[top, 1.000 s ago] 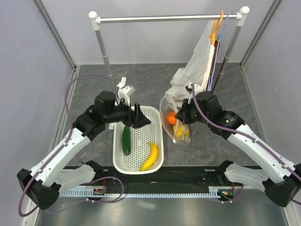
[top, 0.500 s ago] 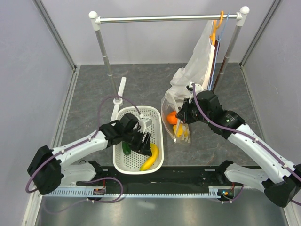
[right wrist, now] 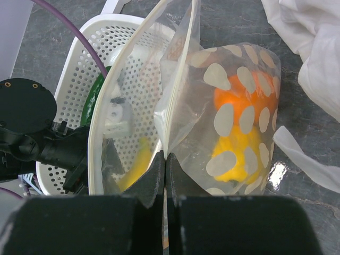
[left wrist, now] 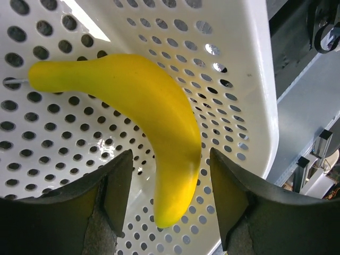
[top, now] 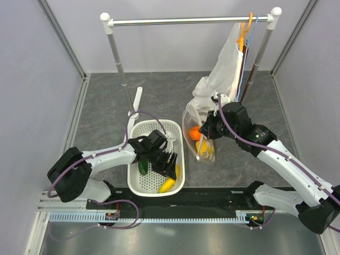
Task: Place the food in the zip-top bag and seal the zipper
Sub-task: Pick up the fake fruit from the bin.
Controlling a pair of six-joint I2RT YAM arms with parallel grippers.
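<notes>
The yellow banana (left wrist: pixel 149 122) lies in the white perforated basket (top: pixel 175 127), near its front right corner (top: pixel 169 183). My left gripper (left wrist: pixel 169 159) is open, with one finger on each side of the banana's lower end and not touching it. It is low inside the basket (top: pixel 171 166). The dark green cucumber (top: pixel 142 168) lies at the basket's left side. My right gripper (right wrist: pixel 166 156) is shut on the zipper edge (right wrist: pixel 178 79) of the dotted zip-top bag (right wrist: pixel 234 122) and holds the mouth open towards the basket. The orange (right wrist: pixel 241 98) and the yellow pepper (right wrist: pixel 239 154) are inside the bag.
A clothes rack spans the back; its left pole (top: pixel 118 53) stands behind the basket. A plain white cloth (top: pixel 226 64) hangs at its right end, right behind the bag. The basket's near rim lies by the table's front rail.
My left arm has swung from above the basket's far end down into the basket, and its open fingers now straddle the banana. The right gripper and the bag have not moved.
</notes>
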